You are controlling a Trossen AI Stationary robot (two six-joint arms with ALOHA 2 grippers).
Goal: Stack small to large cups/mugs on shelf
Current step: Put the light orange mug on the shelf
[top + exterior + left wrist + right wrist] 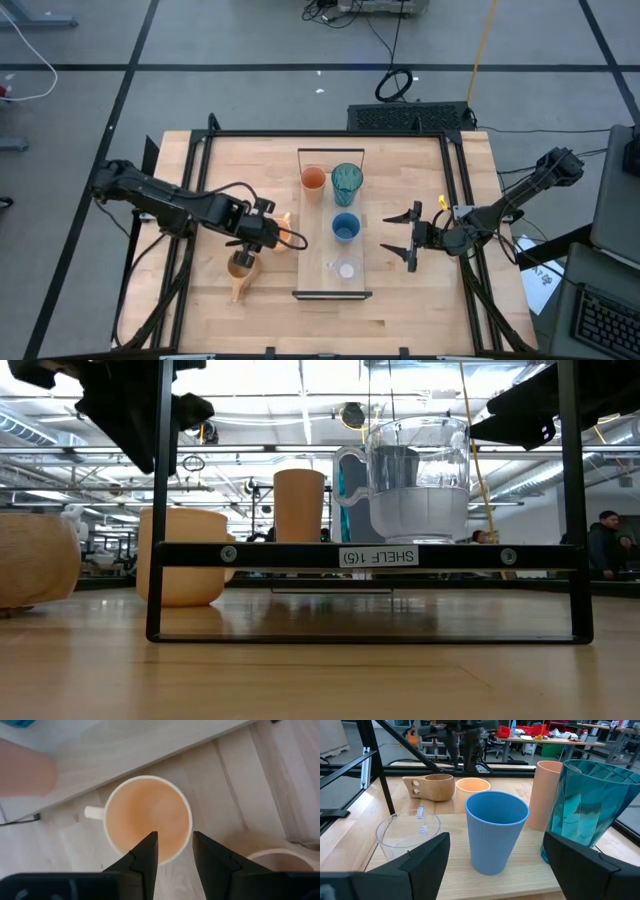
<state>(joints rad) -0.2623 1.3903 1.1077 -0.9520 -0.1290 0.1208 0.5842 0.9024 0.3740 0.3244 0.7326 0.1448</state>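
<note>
Orange mug sits on table just left of shelf, tan mug near it. Your left gripper hovers directly over orange mug, fingers apart, empty. Orange cup, teal tumbler, blue cup, clear glass stand on shelf. Your right gripper waits beside shelf, spread wide.

Even, bright overhead lighting, shadows soft. Low view backlit by ceiling strips, glare probably washing the small clear glass cup; foreground tabletop blurred.
</note>
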